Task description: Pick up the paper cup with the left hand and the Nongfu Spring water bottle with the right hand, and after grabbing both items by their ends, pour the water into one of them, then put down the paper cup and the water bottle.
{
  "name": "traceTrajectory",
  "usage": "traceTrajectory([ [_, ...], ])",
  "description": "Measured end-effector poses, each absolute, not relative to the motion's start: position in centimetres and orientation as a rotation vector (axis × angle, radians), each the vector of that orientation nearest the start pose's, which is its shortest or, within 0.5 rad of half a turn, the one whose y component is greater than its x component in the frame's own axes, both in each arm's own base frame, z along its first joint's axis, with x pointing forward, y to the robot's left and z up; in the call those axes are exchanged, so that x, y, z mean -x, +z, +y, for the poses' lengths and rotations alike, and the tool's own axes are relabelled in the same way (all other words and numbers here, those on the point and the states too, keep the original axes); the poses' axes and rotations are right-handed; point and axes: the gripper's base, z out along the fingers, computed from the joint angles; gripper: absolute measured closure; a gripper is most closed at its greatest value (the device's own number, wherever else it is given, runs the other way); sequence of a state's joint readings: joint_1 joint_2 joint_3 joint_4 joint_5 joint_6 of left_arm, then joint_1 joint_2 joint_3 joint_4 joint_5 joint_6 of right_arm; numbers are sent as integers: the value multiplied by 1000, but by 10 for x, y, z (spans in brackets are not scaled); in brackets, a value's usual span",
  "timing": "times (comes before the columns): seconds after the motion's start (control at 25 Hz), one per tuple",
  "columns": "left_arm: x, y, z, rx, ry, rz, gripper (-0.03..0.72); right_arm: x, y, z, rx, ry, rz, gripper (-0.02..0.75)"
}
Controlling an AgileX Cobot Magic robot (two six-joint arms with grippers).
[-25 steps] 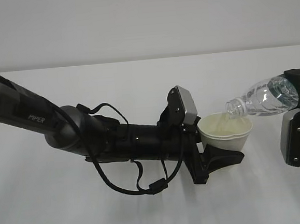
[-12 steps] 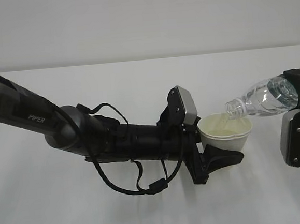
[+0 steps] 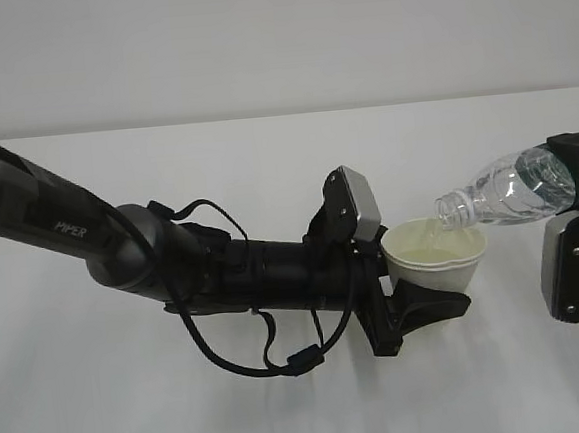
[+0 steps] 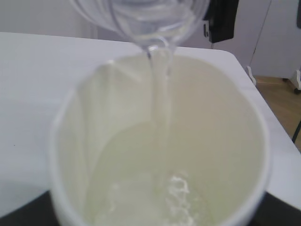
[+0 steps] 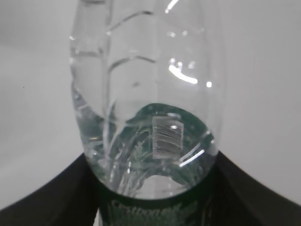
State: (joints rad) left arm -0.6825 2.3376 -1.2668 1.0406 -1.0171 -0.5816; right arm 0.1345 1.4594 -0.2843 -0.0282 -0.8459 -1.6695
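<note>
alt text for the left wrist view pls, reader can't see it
A thin stream of water falls from the mouth of the clear water bottle, tipped in at the top of the frame, into the paper cup seen from just above its rim. A shallow pool with bubbles sits in its cream inside. Behind lies the white table.

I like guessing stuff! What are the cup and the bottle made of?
The paper cup looks like matte white paper: opaque, with a rolled rim and cream inside. The water bottle seems to be thin clear plastic: see-through, ribbed and shiny with glints.
</note>
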Motion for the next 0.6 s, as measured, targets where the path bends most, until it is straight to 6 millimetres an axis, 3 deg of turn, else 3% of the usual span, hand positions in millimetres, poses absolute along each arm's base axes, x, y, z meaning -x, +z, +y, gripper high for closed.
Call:
traceTrajectory([
  [0.6,-300,85,-329,-1281,-1125,1437,251,-229,175,33,1553,-1059,1178,283],
])
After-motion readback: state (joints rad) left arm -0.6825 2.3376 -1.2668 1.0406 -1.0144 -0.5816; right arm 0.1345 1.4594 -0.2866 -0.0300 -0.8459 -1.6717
